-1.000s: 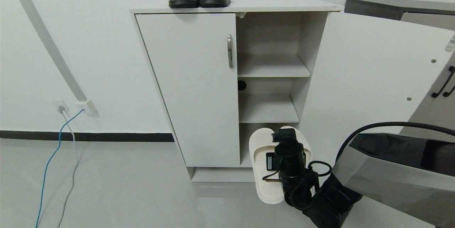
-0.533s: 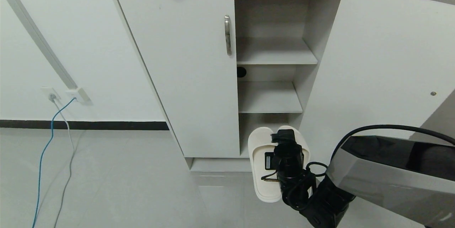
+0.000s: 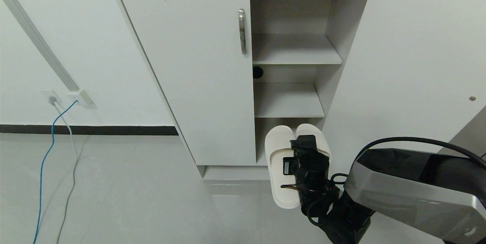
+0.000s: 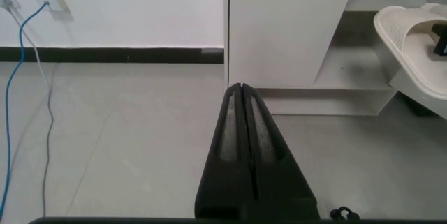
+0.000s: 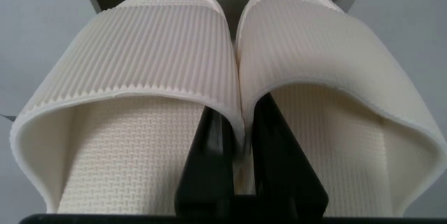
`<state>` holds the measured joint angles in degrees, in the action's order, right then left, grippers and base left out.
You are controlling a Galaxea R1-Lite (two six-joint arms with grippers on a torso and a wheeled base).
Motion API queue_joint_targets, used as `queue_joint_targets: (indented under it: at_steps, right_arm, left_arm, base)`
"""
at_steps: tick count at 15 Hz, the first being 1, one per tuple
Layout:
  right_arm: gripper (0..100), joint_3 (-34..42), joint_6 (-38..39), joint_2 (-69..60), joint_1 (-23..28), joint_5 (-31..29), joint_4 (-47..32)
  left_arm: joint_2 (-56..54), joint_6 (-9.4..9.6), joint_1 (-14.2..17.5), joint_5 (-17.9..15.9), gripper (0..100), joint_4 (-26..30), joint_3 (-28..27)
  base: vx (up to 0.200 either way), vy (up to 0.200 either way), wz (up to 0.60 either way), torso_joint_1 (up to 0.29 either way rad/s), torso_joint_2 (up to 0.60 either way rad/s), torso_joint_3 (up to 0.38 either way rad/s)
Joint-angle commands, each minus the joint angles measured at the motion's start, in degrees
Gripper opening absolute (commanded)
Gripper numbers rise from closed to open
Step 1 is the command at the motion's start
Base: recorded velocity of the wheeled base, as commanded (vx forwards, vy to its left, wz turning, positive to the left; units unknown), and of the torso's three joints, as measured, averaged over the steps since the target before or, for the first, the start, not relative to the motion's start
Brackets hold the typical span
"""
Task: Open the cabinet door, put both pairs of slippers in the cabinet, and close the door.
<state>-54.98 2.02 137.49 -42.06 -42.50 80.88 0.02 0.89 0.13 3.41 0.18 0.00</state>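
A white cabinet stands against the wall with its left door shut and its right door swung wide open. Behind the open door are two bare shelves and a low bottom compartment. My right gripper is shut on the white slippers, pinching the inner strap edges of both together. It holds them side by side, toes toward the bottom compartment, just outside its opening. My left gripper is shut on nothing, low over the floor in front of the cabinet base.
A metal handle sits on the shut left door. A blue and a grey cable run from wall sockets down across the floor at the left. The tiled floor before the cabinet is free.
The head camera has moved closer and tilted down, so the cabinet top has slid up to the picture's upper edge. The right gripper keeps the white slippers at about the same place before the bottom compartment.
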Motion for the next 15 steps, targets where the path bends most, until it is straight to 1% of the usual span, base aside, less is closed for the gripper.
queue_joint_targets:
  at_steps: [1,7,15]
  right_arm:
    - [0,-0.1,0.0,0.2,0.1,0.0,0.1]
    - [0,0.0,0.0,-0.6,0.2,0.0,0.2]
    - [0,0.0,-0.1,-0.6,0.5,0.0,0.2]
  left_arm:
    - [0.0,-0.01,0.0,0.0,0,0.0,0.0]
    - [0.0,-0.01,0.0,-0.1,0,0.0,0.0]
    - [0.0,-0.01,0.0,-0.2,0,0.0,0.0]
  base:
    - [0.0,0.0,0.0,0.0,0.0,0.0]
    - [0.0,0.0,0.0,0.0,0.0,0.0]
    - [0.2,0.0,0.0,-0.001,0.0,0.002]
